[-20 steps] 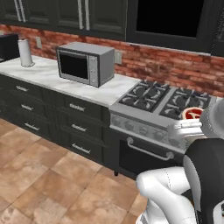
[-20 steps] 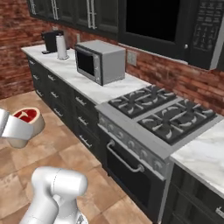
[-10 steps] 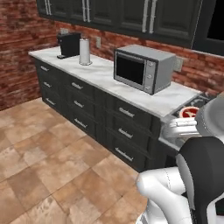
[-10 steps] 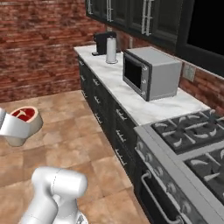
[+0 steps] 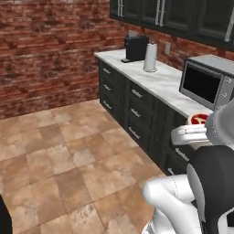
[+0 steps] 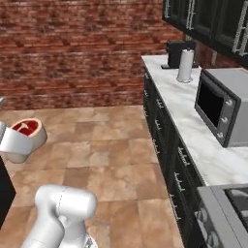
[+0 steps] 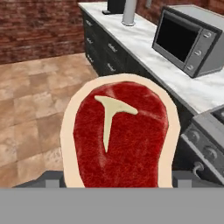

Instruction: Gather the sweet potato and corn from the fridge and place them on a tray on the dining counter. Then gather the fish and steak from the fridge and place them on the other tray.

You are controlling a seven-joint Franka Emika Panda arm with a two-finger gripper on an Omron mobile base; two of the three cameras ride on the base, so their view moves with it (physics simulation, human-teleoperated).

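The steak (image 7: 120,135) sits directly between the jaws of the gripper (image 7: 118,177), which is clamped on it at a wide spread; in the hand view the slab stands up from the finger tips with its long axis running away from the hand, flat red face and T-shaped fat seam toward the camera. In the right base view the steak (image 6: 26,128) is carried low over the tiled floor (image 6: 97,145), well apart from the microwave (image 6: 220,109), on its far side from the stove (image 6: 232,213). The microwave stands on a white counter (image 6: 193,131) above dark drawers, with a paper-towel roll (image 6: 185,65) and a coffee machine (image 6: 177,53) beyond it toward the brick wall (image 6: 72,43). No tray and only the dark side of the dining counter can be seen, so the remaining distance to the drop-off cannot be judged. Judgement: the carry is under way, and the nearest obstruction to the held load is the drawer front below the microwave.
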